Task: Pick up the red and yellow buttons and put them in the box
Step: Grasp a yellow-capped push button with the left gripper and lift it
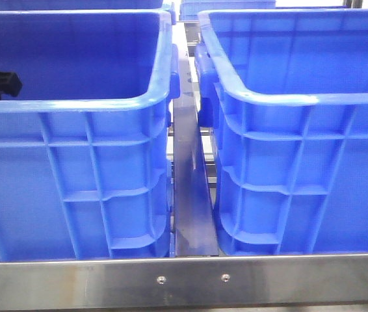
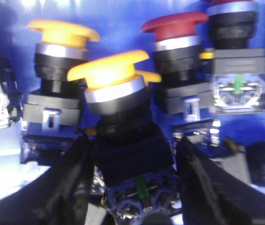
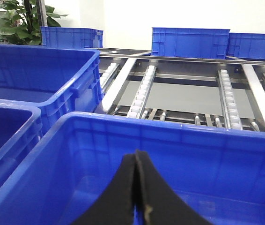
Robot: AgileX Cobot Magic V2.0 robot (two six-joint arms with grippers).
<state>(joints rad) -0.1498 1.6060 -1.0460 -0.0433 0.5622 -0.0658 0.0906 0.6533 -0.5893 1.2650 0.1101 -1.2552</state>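
The left gripper is down inside the left crate, its dark jaws spread on either side of a yellow button. The button's black base sits between them; whether the jaws touch it cannot be told. From the front, only a dark part of this arm shows inside the left crate's left side. Just beside the yellow button stand another yellow button and a red button, all with mushroom caps, silver collars and black bodies, crowded on the crate's blue floor.

The right gripper hangs above the right crate, its black jaws pressed together and holding nothing.

The two blue crates sit side by side on a metal counter, a narrow gap between them. Beyond lie roller rails, more blue crates, a white wall and a green plant.
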